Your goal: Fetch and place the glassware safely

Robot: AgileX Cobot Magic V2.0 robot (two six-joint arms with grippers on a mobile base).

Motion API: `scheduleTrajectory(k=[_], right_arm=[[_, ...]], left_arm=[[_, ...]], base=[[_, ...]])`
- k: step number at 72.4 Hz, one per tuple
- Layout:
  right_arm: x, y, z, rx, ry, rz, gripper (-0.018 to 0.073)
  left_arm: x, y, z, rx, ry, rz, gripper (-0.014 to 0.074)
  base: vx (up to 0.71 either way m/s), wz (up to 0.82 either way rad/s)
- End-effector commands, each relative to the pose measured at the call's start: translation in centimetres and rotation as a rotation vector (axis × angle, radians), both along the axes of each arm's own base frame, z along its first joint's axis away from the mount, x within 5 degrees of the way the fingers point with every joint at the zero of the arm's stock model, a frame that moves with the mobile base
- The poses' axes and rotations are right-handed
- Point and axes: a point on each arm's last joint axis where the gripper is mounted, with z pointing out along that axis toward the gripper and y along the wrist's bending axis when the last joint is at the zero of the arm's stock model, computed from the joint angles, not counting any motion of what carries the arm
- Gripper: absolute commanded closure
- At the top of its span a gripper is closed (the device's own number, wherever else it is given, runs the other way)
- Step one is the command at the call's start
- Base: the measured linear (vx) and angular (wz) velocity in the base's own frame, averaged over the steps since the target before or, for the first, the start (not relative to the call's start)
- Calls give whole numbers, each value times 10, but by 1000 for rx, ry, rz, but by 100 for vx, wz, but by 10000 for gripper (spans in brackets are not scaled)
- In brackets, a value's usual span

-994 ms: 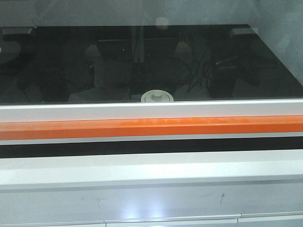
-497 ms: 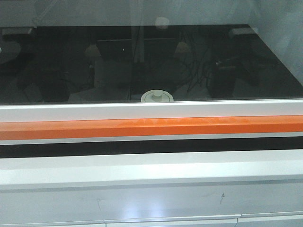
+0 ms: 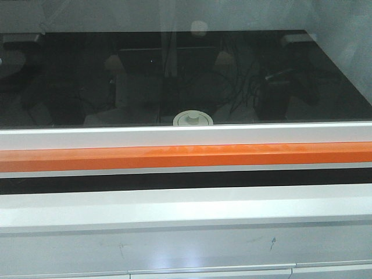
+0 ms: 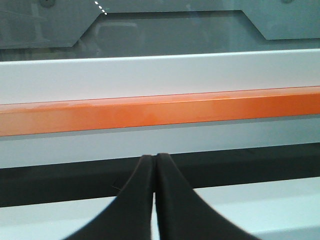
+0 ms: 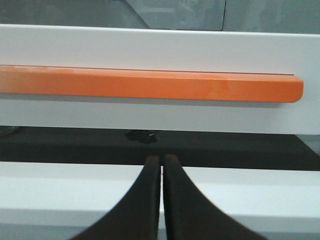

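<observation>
In the front view, the jar (image 3: 193,120) sits at the middle of the front edge of the dark desk (image 3: 325,110). Only its cream lid (image 3: 192,118) with the small knob shows, since the glass body is cut off by the white frame (image 3: 186,135) above the orange bar (image 3: 186,157), and reflections on the glass pane (image 3: 87,70) muddle everything behind it. The left end effector (image 4: 154,159) and the right end effector (image 5: 161,159) each face the orange bar with their dark fingers pressed together, gripping nothing; their upper parts are out of frame.
</observation>
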Motion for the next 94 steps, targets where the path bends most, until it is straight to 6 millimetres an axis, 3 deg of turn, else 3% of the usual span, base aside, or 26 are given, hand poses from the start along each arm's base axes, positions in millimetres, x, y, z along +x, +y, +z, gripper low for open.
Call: scheduleTrajectory(k=[1, 13, 25, 36, 48, 76, 94], right_arm=[[0, 0, 6, -19, -115, 1, 567], [-5, 0, 29, 46, -271, 9, 567], [-10, 0, 67, 50, -347, 11, 567], [2, 0, 108, 51, -309, 9, 567], [24, 0, 140, 121, -226, 12, 567], [41, 9, 126, 90, -77, 87, 564], [72, 30, 106, 26, 96, 216, 560]], left_arm=[[0, 0, 0, 2, -80, -6, 603], [-3, 0, 16, -65, -208, -11, 603], [-12, 0, 65, -44, -337, -13, 603], [-1, 0, 106, 37, -192, 3, 603], [23, -2, 111, 40, -61, -1, 603], [26, -2, 112, -3, -63, -6, 603], [40, -3, 103, -6, 37, -5, 603]], base=[[0, 0], [0, 0], [0, 0], [0, 0], [0, 0], [0, 0], [0, 0]])
